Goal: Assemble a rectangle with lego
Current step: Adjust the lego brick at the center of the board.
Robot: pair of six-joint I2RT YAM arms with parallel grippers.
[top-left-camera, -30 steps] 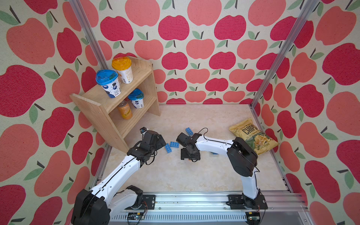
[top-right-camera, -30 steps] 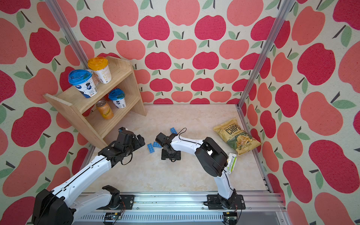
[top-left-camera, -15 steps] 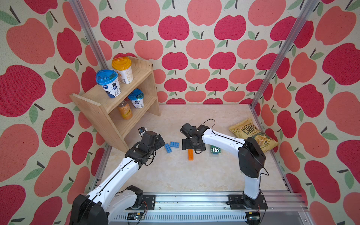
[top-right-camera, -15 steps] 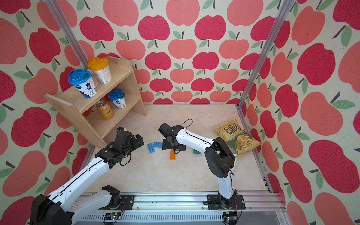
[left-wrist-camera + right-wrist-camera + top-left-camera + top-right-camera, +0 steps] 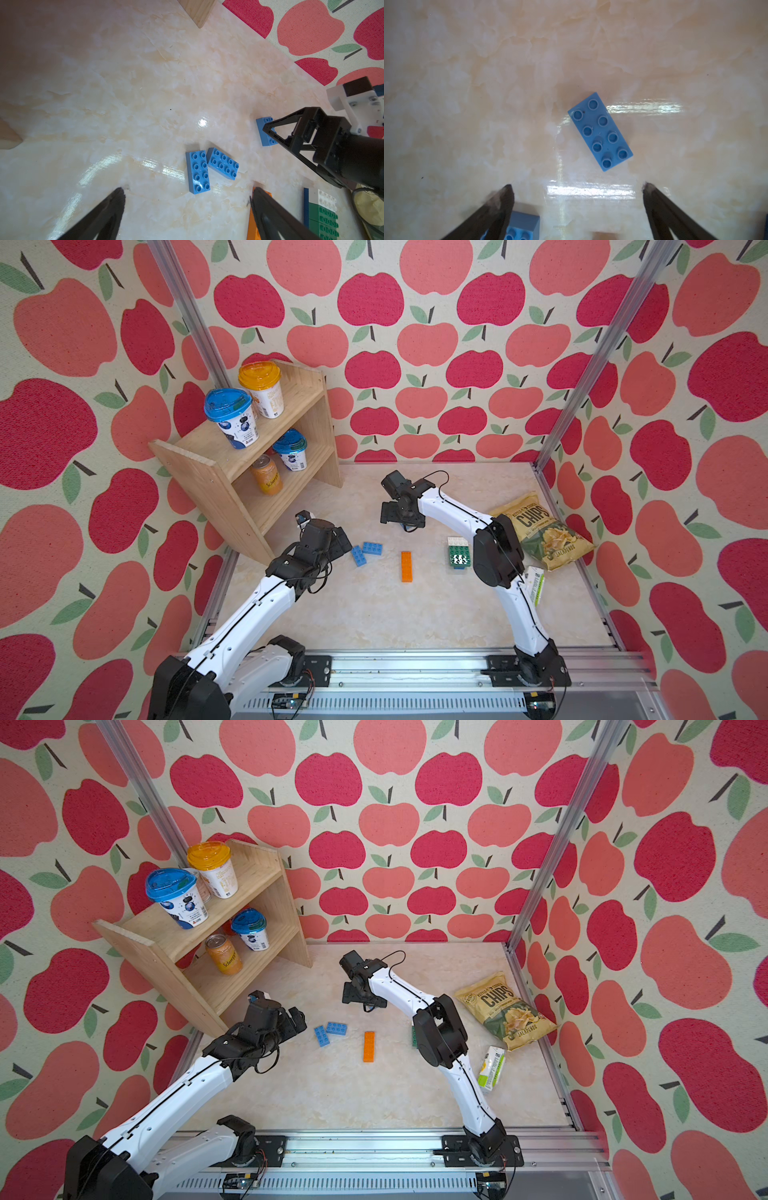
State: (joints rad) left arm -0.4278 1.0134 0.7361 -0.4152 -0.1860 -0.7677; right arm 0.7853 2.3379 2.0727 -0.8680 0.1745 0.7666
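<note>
The right gripper [image 5: 577, 187], fingers spread wide and empty, hangs over a lone blue two-by-four plastic lego brick [image 5: 600, 132] lying studs-up toward the back edge of the marbled tabletop [image 5: 374, 614]; the left gripper [image 5: 188, 192], spread as wide and empty, faces two more blue bricks [image 5: 366, 551] touching toward the left edge. An orange brick [image 5: 406, 566] lies mid-table, and a green-and-white joined block [image 5: 459, 553] lies nearer the right edge. Light, rigid and likely slick on this gloss, a brick is best pinched squarely across its long flat sides.

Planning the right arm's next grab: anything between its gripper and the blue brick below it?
Nothing visible. In the right wrist view the blue brick lies on bare table ahead of the open right gripper. A second blue brick sits beside one fingertip, off the path.
</note>
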